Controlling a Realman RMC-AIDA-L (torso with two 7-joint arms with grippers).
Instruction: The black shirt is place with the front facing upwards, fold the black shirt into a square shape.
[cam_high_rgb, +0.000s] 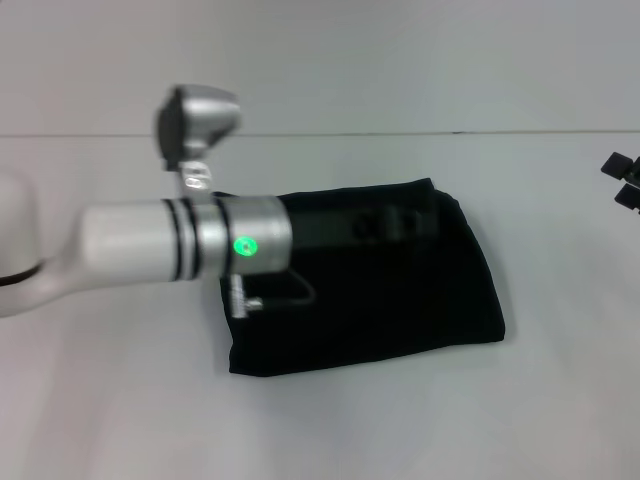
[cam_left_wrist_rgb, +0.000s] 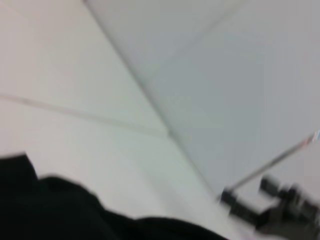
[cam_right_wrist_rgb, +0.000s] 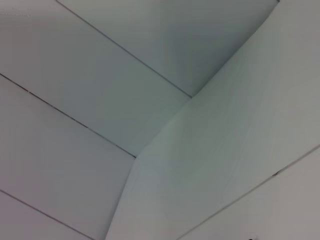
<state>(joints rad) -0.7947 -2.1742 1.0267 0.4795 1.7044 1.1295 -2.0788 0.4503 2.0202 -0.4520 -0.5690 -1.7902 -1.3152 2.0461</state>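
The black shirt (cam_high_rgb: 400, 300) lies on the white table as a folded, roughly square bundle, with no lettering showing. My left arm reaches in from the left across its upper part. The left gripper (cam_high_rgb: 395, 222), black against the black cloth, is over the shirt's far edge. Whether it touches the cloth cannot be told. In the left wrist view the black shirt (cam_left_wrist_rgb: 55, 210) fills the lower corner. My right gripper (cam_high_rgb: 625, 180) sits at the far right edge of the table, apart from the shirt, and also appears far off as the right gripper (cam_left_wrist_rgb: 272, 205).
The white table (cam_high_rgb: 320, 430) spreads around the shirt on all sides. A white wall (cam_high_rgb: 400, 60) rises behind the table's far edge. The right wrist view shows only white wall panels (cam_right_wrist_rgb: 150, 100).
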